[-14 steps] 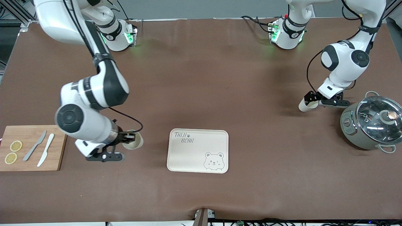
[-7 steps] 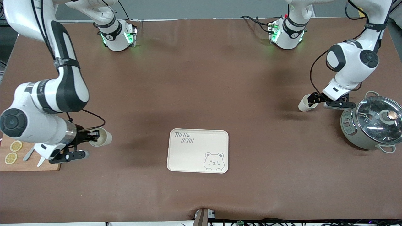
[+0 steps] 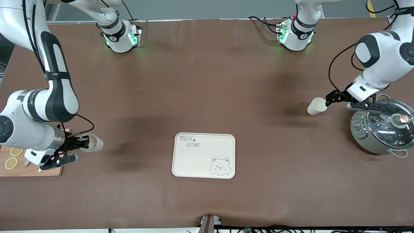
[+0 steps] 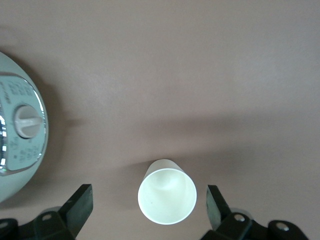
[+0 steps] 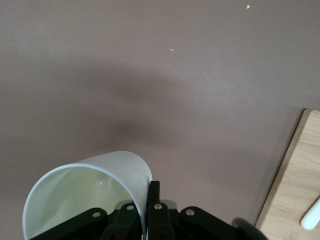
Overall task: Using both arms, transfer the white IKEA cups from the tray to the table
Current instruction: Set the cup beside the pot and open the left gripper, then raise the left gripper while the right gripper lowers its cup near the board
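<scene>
One white cup point(image 3: 316, 106) stands upright on the brown table beside the pot, toward the left arm's end. My left gripper point(image 3: 334, 97) is open and hangs apart from that cup, just off it toward the pot. In the left wrist view the cup point(image 4: 167, 195) shows ahead, between the spread fingers point(image 4: 81, 206). My right gripper point(image 3: 83, 142) is shut on the wall of the other white cup point(image 3: 92, 143). It holds that cup about upright over the table next to the cutting board. In the right wrist view one finger point(image 5: 154, 200) presses the cup point(image 5: 85, 192) from outside.
The cream bear tray point(image 3: 203, 155) lies mid-table, nearer the front camera. A wooden cutting board point(image 3: 19, 171) with lemon slices point(image 3: 11, 162) sits at the right arm's end. A grey-green pot with a glass lid point(image 3: 383, 127) stands at the left arm's end.
The right arm has carried its cup away from the tray toward the cutting board. The left gripper has drawn back from its cup toward the pot, and the cup stays standing.
</scene>
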